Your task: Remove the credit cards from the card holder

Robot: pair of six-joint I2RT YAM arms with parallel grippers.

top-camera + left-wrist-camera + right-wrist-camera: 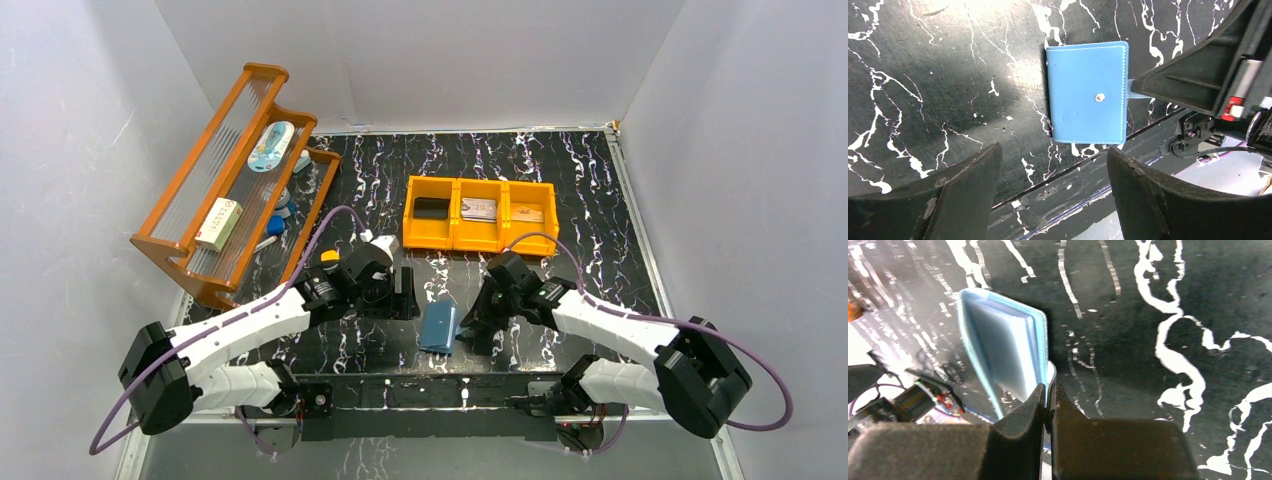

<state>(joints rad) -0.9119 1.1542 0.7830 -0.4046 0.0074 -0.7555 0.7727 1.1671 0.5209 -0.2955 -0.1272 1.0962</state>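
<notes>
Right fingers (1018, 440) pinching tab (1050, 374) of card holder (1087, 100), left fingers (948, 195) spread nearby, pockets hidden.

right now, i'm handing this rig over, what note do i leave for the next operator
Left end effector: open, above the card holder, touching nothing.
Right end effector: shut on the closing tab.
Card holder: flat on the table near the front edge, folded shut, tab off its snap.
Done: tab gripped. Left: open the holder, pull out the credit cards; none show at the holder.

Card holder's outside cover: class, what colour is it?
The card holder is plain blue; the left wrist view shows it best.
</notes>
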